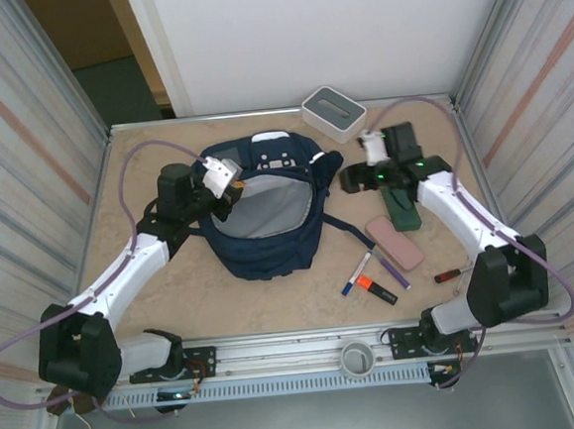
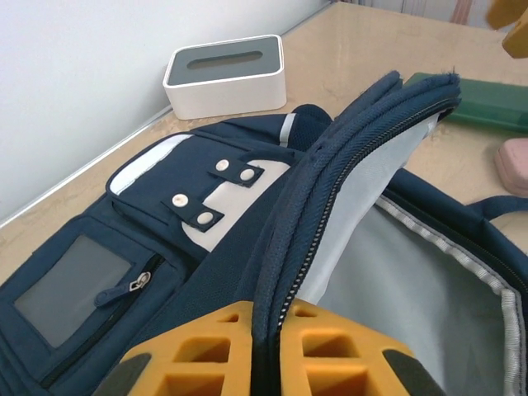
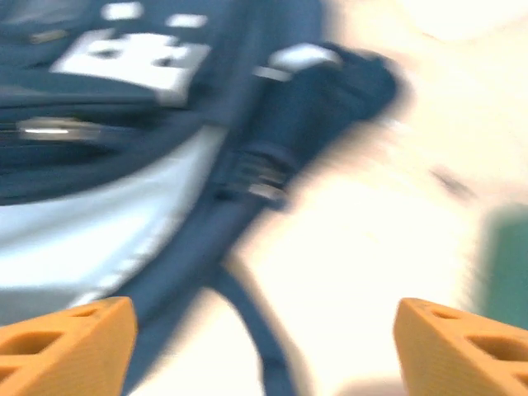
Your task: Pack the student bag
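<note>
From above, both my arms reach toward the student bag [image 1: 267, 216]. It lies open-mouthed between them with its grey lining up. My left gripper [image 1: 227, 179] sits at the bag's left rim. My right gripper [image 1: 372, 146] stands just off its right corner, near a white-grey box [image 1: 334, 111]. That view also takes in what lies on the near side of my right jaws: a green case [image 1: 402, 209], a pink case [image 1: 395, 242], a few pens [image 1: 371, 272] and an orange highlighter [image 1: 375, 289], all apart from the bag's body. It is too distant to show how either pair of jaws stands.

My left wrist camera settles the left side. The orange fingers [image 2: 206, 351] are pressed together on the bag's zippered rim, and the dark fold of fabric runs straight out from between them. Left of the jaws is the front pocket [image 2: 190, 190] with its white patch and snaps. Right of them the pale lining drops away. Ahead and to the left, the box stands by the wall [image 2: 82, 82].

My right wrist camera is badly blurred. Even so, its two fingers [image 3: 66, 342] stand at opposite corners of the picture, jaws wide apart. Between them are the table [image 3: 355, 231] and a loose dark strap [image 3: 252, 322], and they grip nothing. The bag lies ahead and to the left of them.
</note>
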{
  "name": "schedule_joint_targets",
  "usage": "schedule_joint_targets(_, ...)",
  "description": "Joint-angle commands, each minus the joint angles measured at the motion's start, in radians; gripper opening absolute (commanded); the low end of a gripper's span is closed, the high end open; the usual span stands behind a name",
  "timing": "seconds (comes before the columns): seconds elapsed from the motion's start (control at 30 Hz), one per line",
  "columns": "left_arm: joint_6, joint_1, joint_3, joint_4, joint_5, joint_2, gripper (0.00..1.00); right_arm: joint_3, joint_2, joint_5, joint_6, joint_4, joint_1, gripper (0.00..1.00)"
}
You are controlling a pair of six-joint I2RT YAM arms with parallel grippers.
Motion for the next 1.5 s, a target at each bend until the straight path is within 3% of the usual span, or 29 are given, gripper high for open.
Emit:
schedule_joint_targets(0.0,-0.124,0.002,0.000,0.008,0.028,-0.048,0.00,-0.054,-0.016,0.176,0.139,-0.044,-0.125,0.87)
schedule_joint_targets(0.2,-0.184,0.002,-0.025,0.052,0.065,-0.054,0.00,-0.040,0.134,0.215,0.119,-0.095,-0.244,0.93)
schedule_joint_targets(0.37,-0.184,0.002,-0.029,0.049,0.041,-0.060,0.00,-0.004,0.269,0.123,0.100,-0.120,-0.248,0.97)
schedule_joint_targets(0.5,-0.184,0.002,-0.030,0.040,0.036,-0.061,0.00,0.006,0.331,0.157,0.095,-0.128,-0.238,0.97)
schedule_joint_targets(0.6,-0.186,0.001,-0.036,0.042,0.034,-0.065,0.00,0.007,0.343,0.138,0.094,-0.120,-0.231,0.89)
schedule_joint_targets(0.83,-0.251,0.001,-0.018,0.031,0.025,-0.078,0.00,0.010,0.260,0.135,0.088,-0.135,-0.213,0.49)
schedule_joint_targets(0.9,-0.283,0.001,-0.012,0.033,0.022,-0.087,0.00,0.008,0.195,0.138,0.092,-0.140,-0.203,0.44)
schedule_joint_targets(1.03,-0.361,0.006,0.013,0.042,0.016,-0.097,0.00,0.014,0.059,0.046,0.093,-0.153,-0.121,0.42)
schedule_joint_targets(1.17,-0.448,0.030,0.076,0.031,0.047,-0.081,0.00,0.024,-0.015,-0.104,0.084,-0.167,0.029,0.41)
schedule_joint_targets(1.3,-0.498,0.058,0.116,0.053,0.113,-0.050,0.00,0.079,0.008,-0.206,0.031,-0.232,0.207,0.43)
schedule_joint_targets(1.47,-0.530,0.085,0.163,0.051,0.190,0.000,0.00,0.175,0.109,-0.251,-0.036,-0.327,0.324,0.44)
